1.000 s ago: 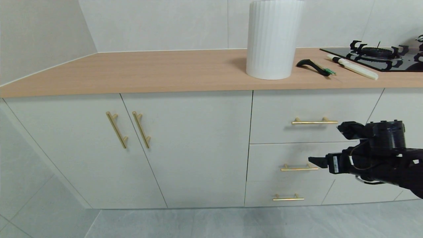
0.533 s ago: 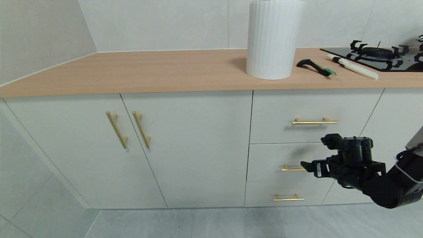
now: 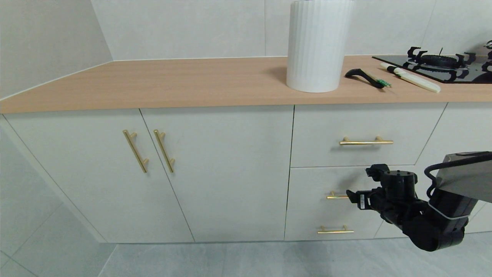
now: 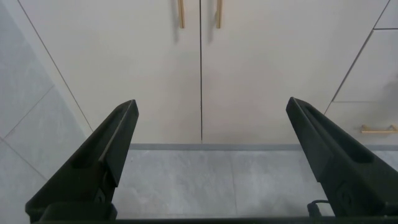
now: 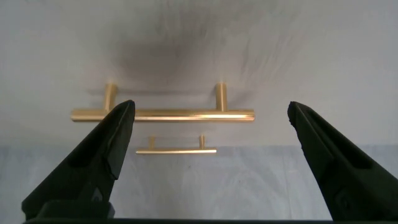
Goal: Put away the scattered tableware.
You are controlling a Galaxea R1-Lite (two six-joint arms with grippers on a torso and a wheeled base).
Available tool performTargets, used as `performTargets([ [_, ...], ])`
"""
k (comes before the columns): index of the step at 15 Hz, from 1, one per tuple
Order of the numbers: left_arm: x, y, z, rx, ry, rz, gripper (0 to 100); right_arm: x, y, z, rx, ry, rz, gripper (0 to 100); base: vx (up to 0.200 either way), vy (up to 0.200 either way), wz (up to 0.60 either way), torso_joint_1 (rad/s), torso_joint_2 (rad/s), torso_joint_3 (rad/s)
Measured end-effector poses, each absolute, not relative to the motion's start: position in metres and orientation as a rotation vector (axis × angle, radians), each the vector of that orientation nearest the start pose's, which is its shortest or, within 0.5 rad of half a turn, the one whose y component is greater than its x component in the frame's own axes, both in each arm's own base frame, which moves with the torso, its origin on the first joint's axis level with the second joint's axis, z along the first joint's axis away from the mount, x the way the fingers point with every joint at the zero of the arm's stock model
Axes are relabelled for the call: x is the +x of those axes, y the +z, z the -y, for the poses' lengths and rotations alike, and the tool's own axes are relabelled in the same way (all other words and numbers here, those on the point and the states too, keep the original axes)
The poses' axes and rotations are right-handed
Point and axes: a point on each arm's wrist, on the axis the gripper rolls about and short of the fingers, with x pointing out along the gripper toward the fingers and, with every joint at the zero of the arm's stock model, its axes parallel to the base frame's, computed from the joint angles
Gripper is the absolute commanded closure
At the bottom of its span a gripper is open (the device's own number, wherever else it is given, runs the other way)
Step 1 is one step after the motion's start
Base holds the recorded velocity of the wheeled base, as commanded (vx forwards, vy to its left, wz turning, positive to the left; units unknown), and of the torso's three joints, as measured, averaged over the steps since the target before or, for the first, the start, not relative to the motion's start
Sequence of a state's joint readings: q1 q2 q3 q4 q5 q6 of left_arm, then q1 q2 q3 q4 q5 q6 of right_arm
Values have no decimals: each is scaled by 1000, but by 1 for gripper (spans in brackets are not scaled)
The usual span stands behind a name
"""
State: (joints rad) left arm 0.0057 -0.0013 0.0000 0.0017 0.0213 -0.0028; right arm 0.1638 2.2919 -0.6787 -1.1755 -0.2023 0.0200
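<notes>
You've got two loose pieces, both lying flat on the wooden countertop (image 3: 192, 82), both on the right of the tall white ribbed cylinder (image 3: 315, 46).

The black curved-handled utensil with a green tip (image 3: 365, 77) is just beside the cylinder's base and not touching it. Its black end is nearer the cylinder and its green tip points away and toward the counter's front edge.

The long cream-white slender utensil with a dark band near one end (image 3: 413, 79) lies farther from the cylinder, past the black one and apart from it. It sits diagonally, banded end toward the wall.
</notes>
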Motion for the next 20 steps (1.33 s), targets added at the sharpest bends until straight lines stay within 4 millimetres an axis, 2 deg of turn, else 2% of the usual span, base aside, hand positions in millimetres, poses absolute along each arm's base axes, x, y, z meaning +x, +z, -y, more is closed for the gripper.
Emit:
performTargets([
  [8,-23,75,0,-3,27,0,0,373,-19,-61,-67,-99,-399,0,0,0,0,0,0,0],
  [20,-23,75,0,-3,27,0,0,365,-31,-61,-91,-93,-500,0,0,0,0,0,0,0],
])
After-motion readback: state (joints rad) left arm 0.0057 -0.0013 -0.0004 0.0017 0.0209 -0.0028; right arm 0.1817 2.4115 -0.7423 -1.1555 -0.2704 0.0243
